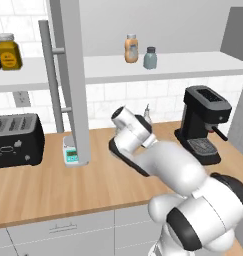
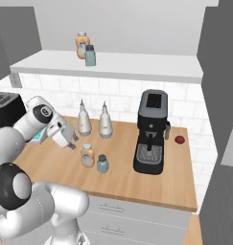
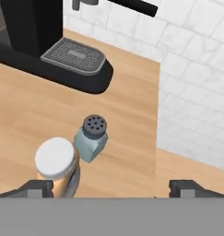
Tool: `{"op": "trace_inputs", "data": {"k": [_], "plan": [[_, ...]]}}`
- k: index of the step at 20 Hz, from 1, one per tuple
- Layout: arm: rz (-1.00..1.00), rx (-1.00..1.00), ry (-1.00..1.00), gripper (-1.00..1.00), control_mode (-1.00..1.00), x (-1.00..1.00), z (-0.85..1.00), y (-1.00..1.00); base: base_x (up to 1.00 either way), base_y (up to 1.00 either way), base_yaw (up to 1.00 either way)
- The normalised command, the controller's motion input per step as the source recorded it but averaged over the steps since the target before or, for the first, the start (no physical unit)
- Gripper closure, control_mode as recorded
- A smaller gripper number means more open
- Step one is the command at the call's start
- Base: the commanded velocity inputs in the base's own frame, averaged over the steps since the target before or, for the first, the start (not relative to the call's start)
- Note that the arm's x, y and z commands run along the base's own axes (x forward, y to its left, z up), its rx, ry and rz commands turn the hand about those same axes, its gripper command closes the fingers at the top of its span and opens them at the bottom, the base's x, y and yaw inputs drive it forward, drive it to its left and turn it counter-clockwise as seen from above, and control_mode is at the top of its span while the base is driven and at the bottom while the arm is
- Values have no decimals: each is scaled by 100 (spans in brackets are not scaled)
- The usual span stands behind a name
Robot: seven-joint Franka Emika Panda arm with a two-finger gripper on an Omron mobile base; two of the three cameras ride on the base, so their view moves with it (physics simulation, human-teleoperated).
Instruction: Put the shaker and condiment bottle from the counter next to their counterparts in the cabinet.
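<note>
White arm bends low, its hand (image 2: 71, 141) spread wide above the condiment bottle (image 2: 87, 155) and shaker (image 2: 102, 163).

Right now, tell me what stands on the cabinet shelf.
On the white shelf stand an orange bottle and a blue-grey shaker, side by side. Further left sits an amber jar. The grey door covers part of the shelf.
</note>
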Motion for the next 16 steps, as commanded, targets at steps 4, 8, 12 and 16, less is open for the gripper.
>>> {"op": "trace_inputs", "data": {"k": [4, 8, 12, 16], "plan": [[-33, -19, -4, -100, -100, -1, -19, 34, 0, 0, 0], [-32, -15, -4, -100, -100, 0, -14, 14, 0, 0, 0], [-20, -3, -4, -100, -100, 0, -8, -4, 0, 0, 0], [-11, 0, -8, -100, -100, 0, -3, -7, 0, 0, 0]]}}
